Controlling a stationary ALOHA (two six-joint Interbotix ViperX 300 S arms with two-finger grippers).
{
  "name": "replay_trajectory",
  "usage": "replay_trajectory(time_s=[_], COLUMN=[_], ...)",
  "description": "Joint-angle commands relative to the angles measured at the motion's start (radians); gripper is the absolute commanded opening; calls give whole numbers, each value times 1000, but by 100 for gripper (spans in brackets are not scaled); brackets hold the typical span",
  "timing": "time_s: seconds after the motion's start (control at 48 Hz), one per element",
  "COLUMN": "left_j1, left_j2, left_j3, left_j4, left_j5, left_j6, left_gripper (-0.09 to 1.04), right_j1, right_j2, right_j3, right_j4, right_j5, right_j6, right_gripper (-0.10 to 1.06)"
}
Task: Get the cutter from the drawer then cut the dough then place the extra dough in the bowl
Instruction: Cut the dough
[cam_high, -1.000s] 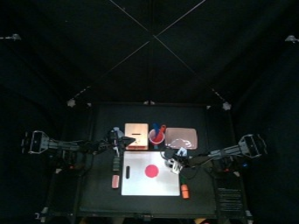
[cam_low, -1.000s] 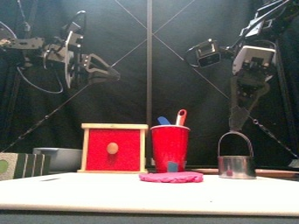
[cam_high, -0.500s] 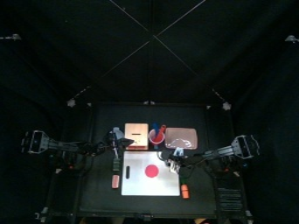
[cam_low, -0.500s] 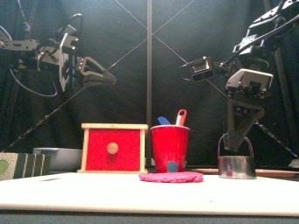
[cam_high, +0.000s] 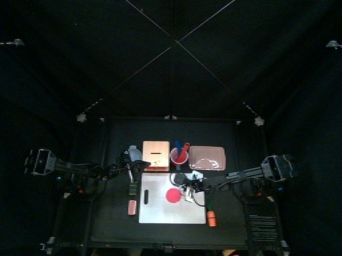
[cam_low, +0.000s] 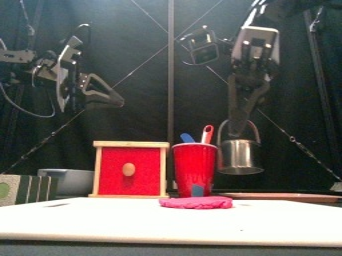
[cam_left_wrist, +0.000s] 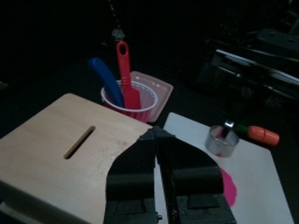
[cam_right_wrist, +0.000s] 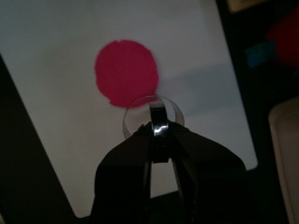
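We list: pink dough; white board; pale box, red front; red cup; blue knife; red knife; silver cutter.

The right arm comes in from its side and bends steeply downward, and the right gripper hangs directly above the cutter with both jaws pinched tight on the tool's wire handle, carrying it in the air. The left arm is raised well to the left of the cutter, its wrist angled down and inward toward the tool. The left gripper sits higher than the tool and far from it, jaws pressed together with nothing between them.
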Motion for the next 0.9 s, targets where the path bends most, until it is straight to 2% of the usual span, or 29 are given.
replay_trajectory(time_s=[0.021,0.333,0.896], left_j1=[-3,6,15], left_j2=[-9,-12,-12], left_j3=[2,66,69], left_j4=[-11,-25,-28], left_j5=[-3,-3,-3], left_j6=[3,2,6], left_gripper=[34,34,34], right_j1=[9,8,23], right_j2=[51,189,199], right_j3=[-117,-216,-216], right_j4=[6,-26,-18], right_j5=[23,-6,18], right_j6=[-34,-38,-37], right_gripper=[55,55,54])
